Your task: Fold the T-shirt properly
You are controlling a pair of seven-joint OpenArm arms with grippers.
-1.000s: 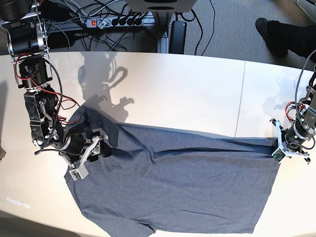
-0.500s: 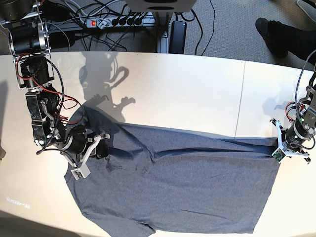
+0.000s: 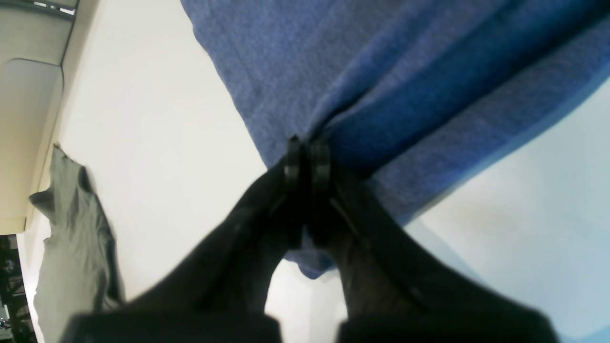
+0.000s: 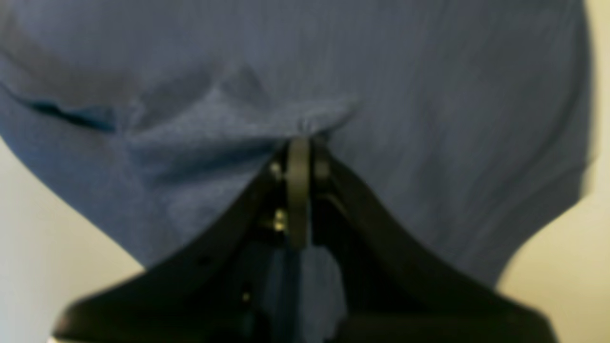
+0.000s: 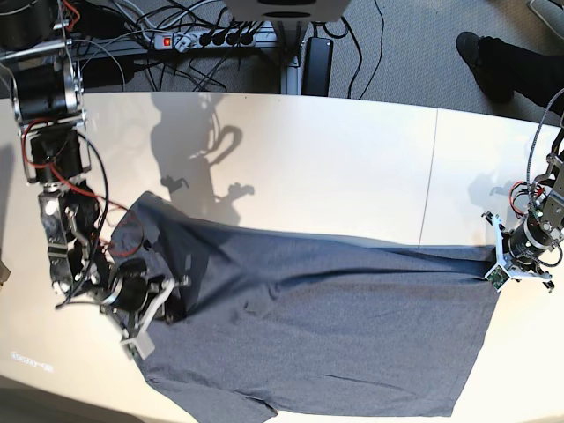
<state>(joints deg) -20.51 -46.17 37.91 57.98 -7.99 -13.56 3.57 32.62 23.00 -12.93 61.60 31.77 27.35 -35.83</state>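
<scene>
The slate-blue T-shirt [image 5: 335, 326] lies spread on the white table [image 5: 335, 167], with one sleeve toward the left and the hem at the right. In the base view my right gripper [image 5: 176, 295] is at the shirt's left part, shut on a pinch of fabric. The right wrist view shows that gripper [image 4: 299, 152] closed, with T-shirt [image 4: 429, 95] cloth bunched at its tips. My left gripper [image 5: 498, 267] is shut on the shirt's far right corner. The left wrist view shows that gripper [image 3: 307, 157] clamped on a fold of the T-shirt [image 3: 381, 71].
A power strip [image 5: 203, 37] and cables lie on the floor beyond the table's far edge, and a person's shoe [image 5: 480, 57] is at the top right. A seam [image 5: 430, 176] crosses the table. A grey cloth [image 3: 71, 247] hangs at the table's side in the left wrist view.
My right gripper has shut on the shirt's left part and pulled it toward the table's front edge, shifting the sleeve and cloth with it. The left gripper has held still.
</scene>
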